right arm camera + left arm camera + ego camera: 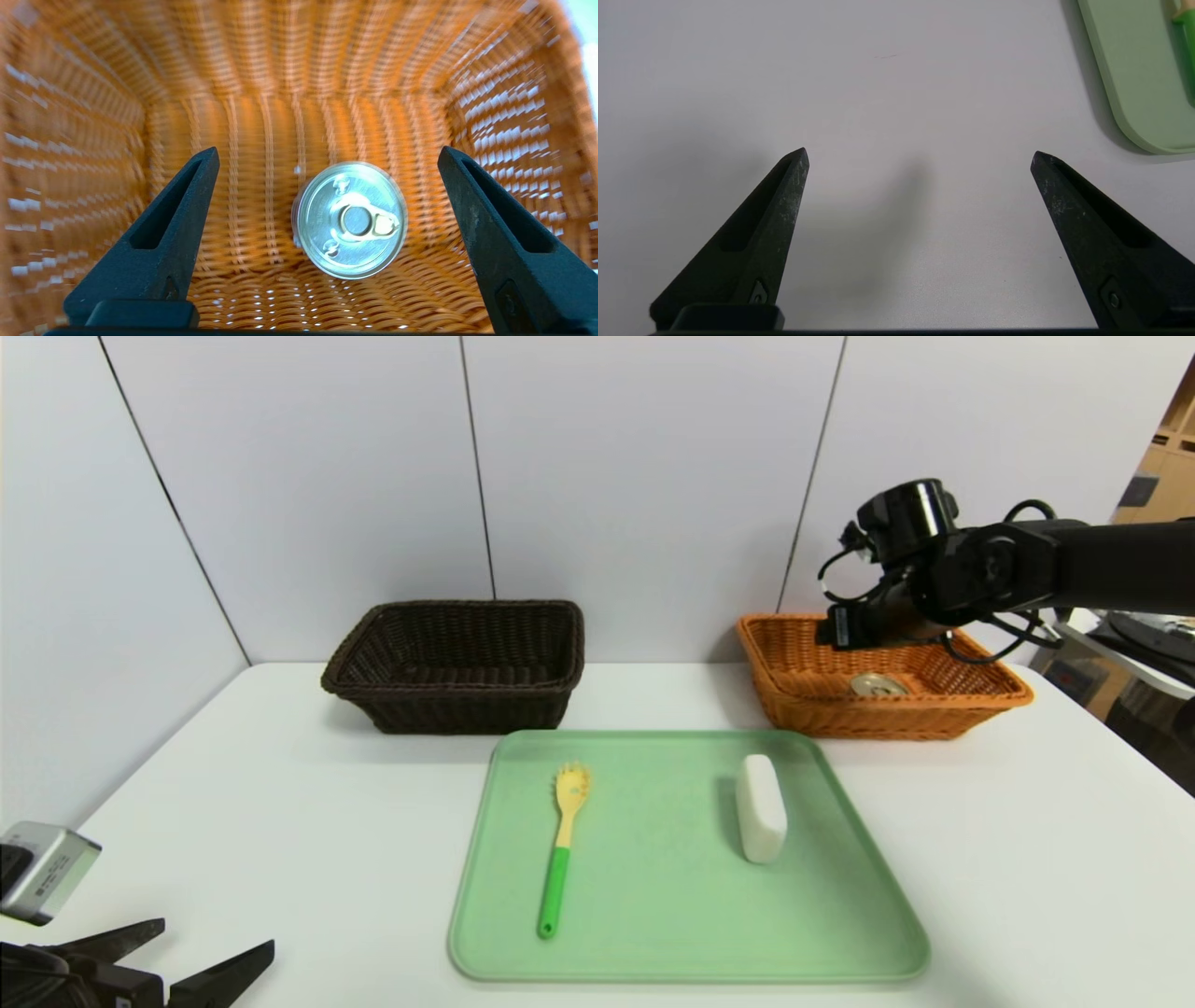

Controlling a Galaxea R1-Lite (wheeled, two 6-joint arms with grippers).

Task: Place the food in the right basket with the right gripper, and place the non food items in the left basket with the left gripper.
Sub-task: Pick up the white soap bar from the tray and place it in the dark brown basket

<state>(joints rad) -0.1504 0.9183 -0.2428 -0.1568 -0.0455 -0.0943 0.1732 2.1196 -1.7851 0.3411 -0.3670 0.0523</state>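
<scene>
right gripper (327, 154) fingers (159, 233) wide apart above tin can (351, 225)

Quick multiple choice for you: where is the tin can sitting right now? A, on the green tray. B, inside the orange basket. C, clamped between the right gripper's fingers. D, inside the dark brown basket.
B: the tin can rests lid-up on the floor of the orange basket, and the right gripper hangs above it with its jaws spread apart, clear of the can.

I count two baskets: one dark brown basket (457, 663) and one orange basket (803, 686). I also count one tin can (351, 226), one pasta fork (563, 845), one white block (760, 807) and one green tray (672, 933).
</scene>
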